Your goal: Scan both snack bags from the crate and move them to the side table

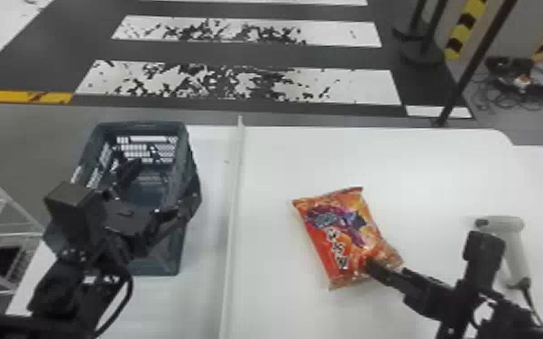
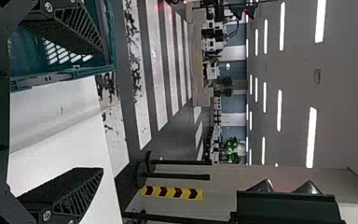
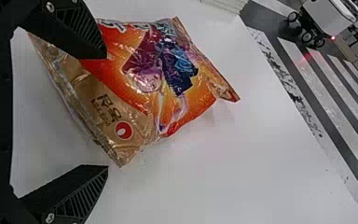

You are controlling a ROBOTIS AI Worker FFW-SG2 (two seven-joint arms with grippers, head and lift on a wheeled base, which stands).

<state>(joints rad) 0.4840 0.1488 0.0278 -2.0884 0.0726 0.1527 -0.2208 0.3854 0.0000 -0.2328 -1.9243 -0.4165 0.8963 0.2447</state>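
Gaping wide, right gripper [image 1: 428, 295] at snack bag [image 1: 345, 234]

Bag [image 1: 352, 230], right of centre in head view: white lettering [image 1: 338, 248], too blurred to read. Right wrist view, left of frame: dark lettering and round red logo [image 3: 123, 130] on tan part. Left wrist view, bottom centre: yellow-black chevron strip [image 2: 172, 192].

White table [image 1: 284, 158], bearing three items. Taking the orange snack bag [image 1: 345, 230], found lying flat, as centre of the dial: a pale raised strip [image 1: 232, 216] ran at nine o'clock; past it, toward nine o'clock, an open-topped dark crate [image 1: 164, 263] stood upright. The light grey scanner [image 1: 512, 225] lay at three o'clock, its dark cable [image 1: 529, 295] trailing toward four.
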